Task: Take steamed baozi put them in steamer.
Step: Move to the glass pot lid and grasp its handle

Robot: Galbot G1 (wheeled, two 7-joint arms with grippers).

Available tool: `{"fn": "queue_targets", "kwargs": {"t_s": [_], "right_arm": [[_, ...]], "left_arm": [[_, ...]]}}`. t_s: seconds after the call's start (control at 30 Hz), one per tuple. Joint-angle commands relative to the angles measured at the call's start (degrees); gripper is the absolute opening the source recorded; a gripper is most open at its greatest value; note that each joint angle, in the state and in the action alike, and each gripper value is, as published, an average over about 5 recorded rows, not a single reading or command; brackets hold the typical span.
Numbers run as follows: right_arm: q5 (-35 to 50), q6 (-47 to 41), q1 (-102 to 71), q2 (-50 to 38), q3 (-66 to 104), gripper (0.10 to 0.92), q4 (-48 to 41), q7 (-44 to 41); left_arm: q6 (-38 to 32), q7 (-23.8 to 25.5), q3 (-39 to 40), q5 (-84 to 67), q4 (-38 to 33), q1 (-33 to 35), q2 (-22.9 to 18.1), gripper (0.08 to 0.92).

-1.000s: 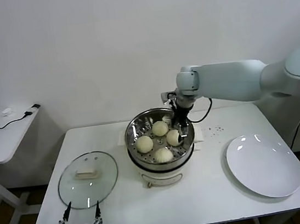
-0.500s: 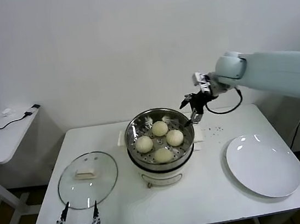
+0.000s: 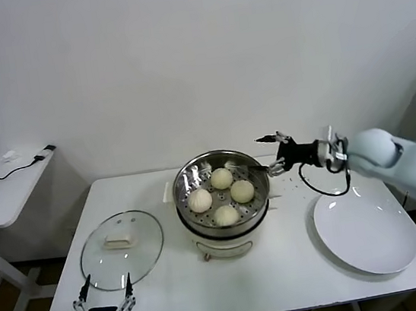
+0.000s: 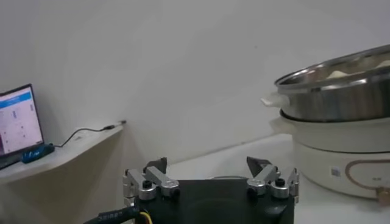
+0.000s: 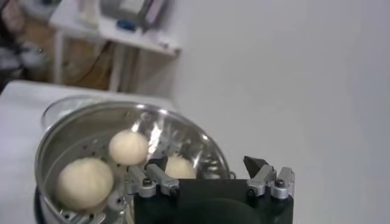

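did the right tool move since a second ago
Yes. The right tool has pulled out of the steamer toward the plate, open and empty.

The steamer (image 3: 219,175) is polished stainless steel, mirror-bright on its wall, with a perforated metal floor; it sits on a smooth, cream plastic-looking base (image 3: 223,244). The four baozi (image 3: 226,215) look matt and pleated, like soft dough. The lid (image 3: 121,249) is clear glossy glass with a cream handle. The plate (image 3: 365,231) is white and glossy, with highlights at its rim. The table (image 3: 284,268) is white, smooth and matt.
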Motion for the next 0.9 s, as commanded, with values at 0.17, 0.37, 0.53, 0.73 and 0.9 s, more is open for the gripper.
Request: {"fn": "queue_targets", "kwargs": {"t_s": [0.17,0.37,0.53,0.73,0.9], "right_arm": [[-11.79,5.26,-64.67,11.82,66.92,0.823,8.89,9.80],[-13.32,3.66,-72.50,22.65,75.43,0.823,11.57,12.47],[-14.34,3.30,-76.86,28.17,79.94,0.823,11.90,12.66],[-16.08,3.24,-79.67,30.85,82.16,0.823,10.38,12.79],[-17.38,3.47,-80.96,31.39,83.41,0.823,8.89,12.44]], "left_arm": [[3.79,1.08,-1.85,15.34,-2.27,-0.34,0.29,0.823],[1.88,-1.66,-5.60,45.64,0.00,-4.50,0.81,0.823],[3.86,-2.26,-5.33,67.09,1.65,-6.73,1.92,0.823],[6.40,-5.56,-3.21,76.05,10.66,-13.24,4.10,0.823],[3.82,-10.82,-2.32,78.89,21.42,-20.53,5.67,0.823]]}}
